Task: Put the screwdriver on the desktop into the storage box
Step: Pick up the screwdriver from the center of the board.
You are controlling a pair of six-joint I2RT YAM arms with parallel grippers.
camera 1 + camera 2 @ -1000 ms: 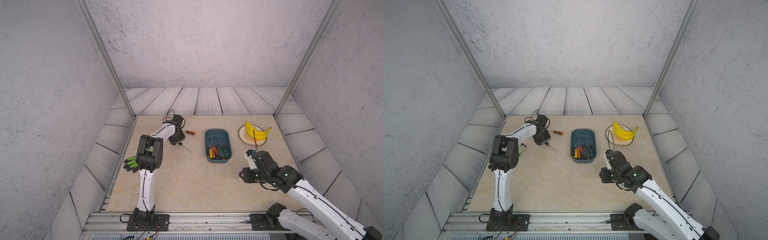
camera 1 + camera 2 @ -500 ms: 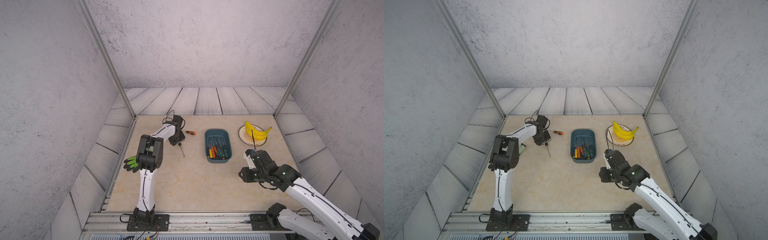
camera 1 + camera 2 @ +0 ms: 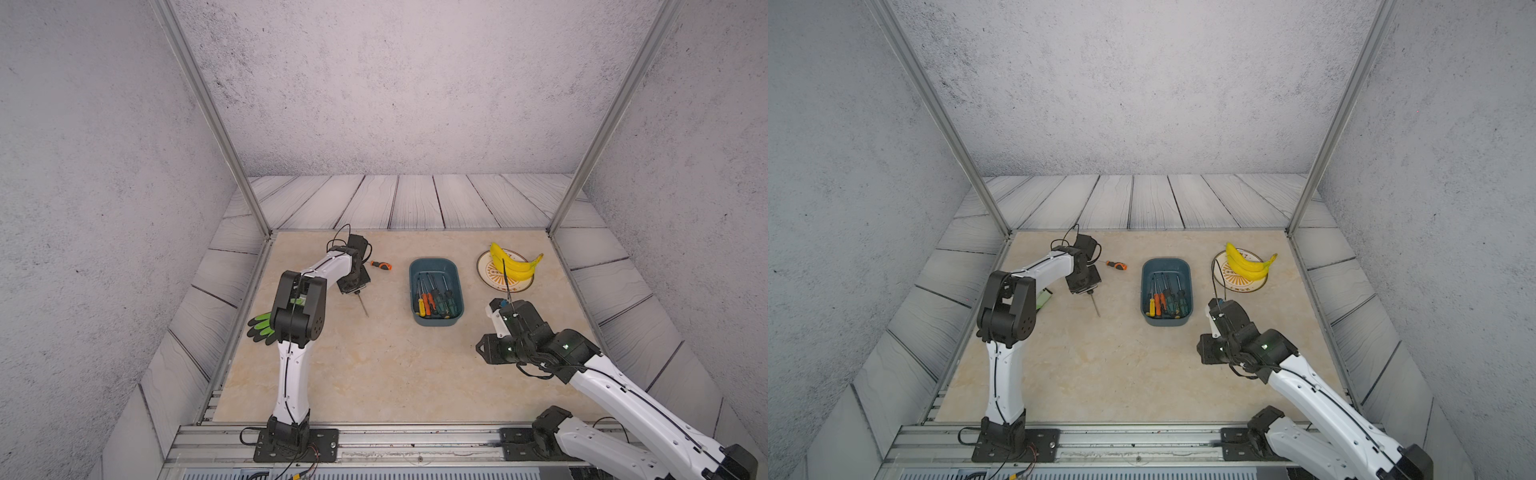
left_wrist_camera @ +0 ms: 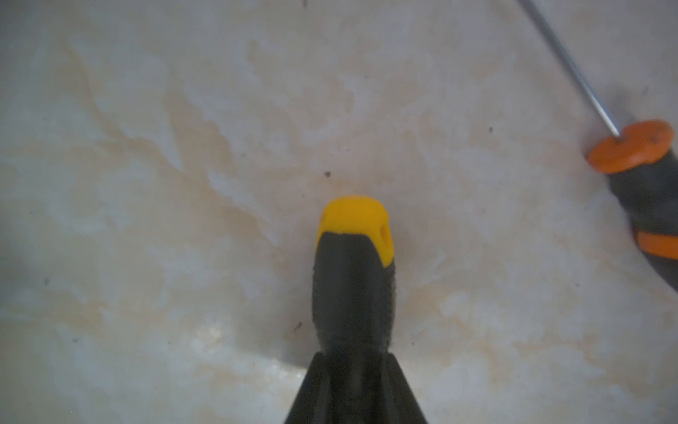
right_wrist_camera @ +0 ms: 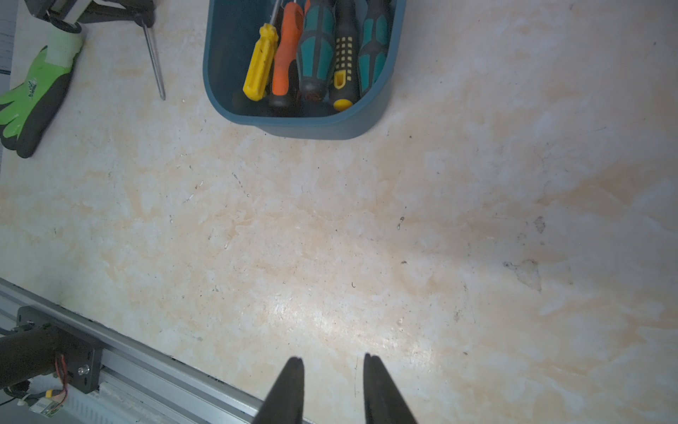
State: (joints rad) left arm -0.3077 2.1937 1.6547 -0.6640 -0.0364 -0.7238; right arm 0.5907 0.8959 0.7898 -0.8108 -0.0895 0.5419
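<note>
Left tool (image 4: 354, 354) clamped on yellow-capped screwdriver (image 4: 354, 279), low over counter (image 3: 374, 365), left of storage box (image 3: 436, 321) holding five screwdrivers (image 5: 315, 55), orange-handled screwdriver (image 3: 382, 265) lying nearby, right tool (image 5: 334, 361) slightly apart, empty

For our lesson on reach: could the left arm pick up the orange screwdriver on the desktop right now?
Probably not yet. The orange screwdriver lies close by with nothing between, but the left tool is shut on a black-and-yellow screwdriver, so it must drop that first.
</note>
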